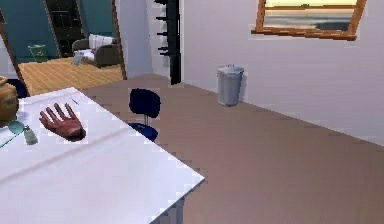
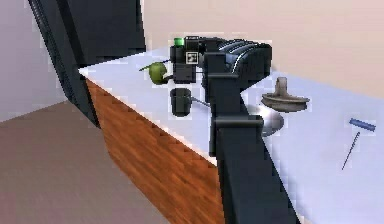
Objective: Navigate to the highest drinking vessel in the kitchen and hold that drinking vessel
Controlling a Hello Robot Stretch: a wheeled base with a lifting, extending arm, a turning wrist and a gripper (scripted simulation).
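Standing on counter, dark cup near gripper; hold unclear

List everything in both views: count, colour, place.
table: 1, white, forward view's lower left
hand sculpture: 1, red-brown, on table
vase: 1, orange-brown, table's left edge
chairs: 2, blue, one behind table, one partly hidden behind vase
bin: 1, grey, by wall
window: 1, wood-framed, upper right
shelf: 1, dark, beside doorway
armchair: 1, grey, beyond doorway
counter: 1, white top, arm side view
apple: 1, green, on counter
cup: 1, dark, on counter near apple
toaster: 1, black, counter's back
bowl: 1, grey, right of arm
utensil: 1, blue-headed, counter's right
arm: 1, dark, rising from bottom edge
gripper: 1, dark, near cup; cannot tell whether it holds anything
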